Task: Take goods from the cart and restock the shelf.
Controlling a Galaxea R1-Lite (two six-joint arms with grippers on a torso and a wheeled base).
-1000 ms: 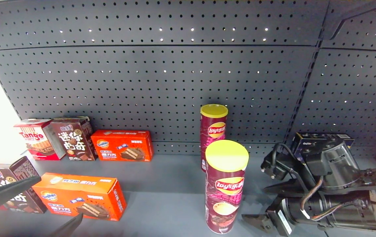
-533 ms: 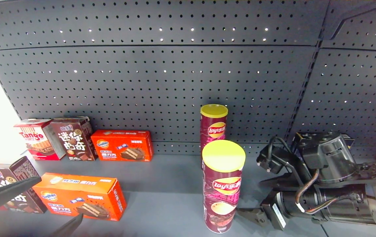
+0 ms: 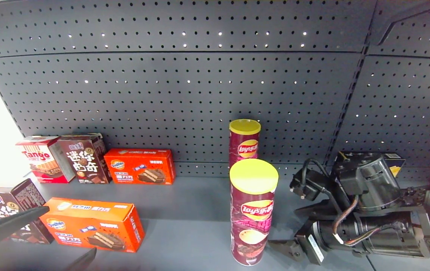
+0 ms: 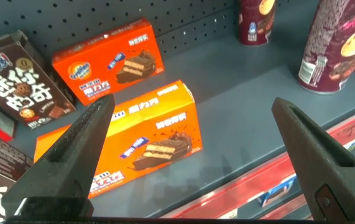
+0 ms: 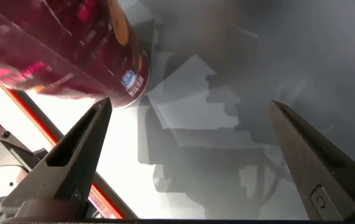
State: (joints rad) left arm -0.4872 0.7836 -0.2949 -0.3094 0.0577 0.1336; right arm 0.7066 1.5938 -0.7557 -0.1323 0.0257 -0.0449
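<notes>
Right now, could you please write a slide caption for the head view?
Open right gripper beside the front chip can, upright on the shelf ahead of a second can.

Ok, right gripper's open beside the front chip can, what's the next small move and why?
Probably draw the right gripper back, away from the front chip can. The can stands upright on the shelf, in front of the back can, and the open fingers sit beside it, not around it, so it looks placed.

shelf [image 3: 190,214] gap, orange box [image 3: 90,224] left, can [image 3: 253,210] right
</notes>
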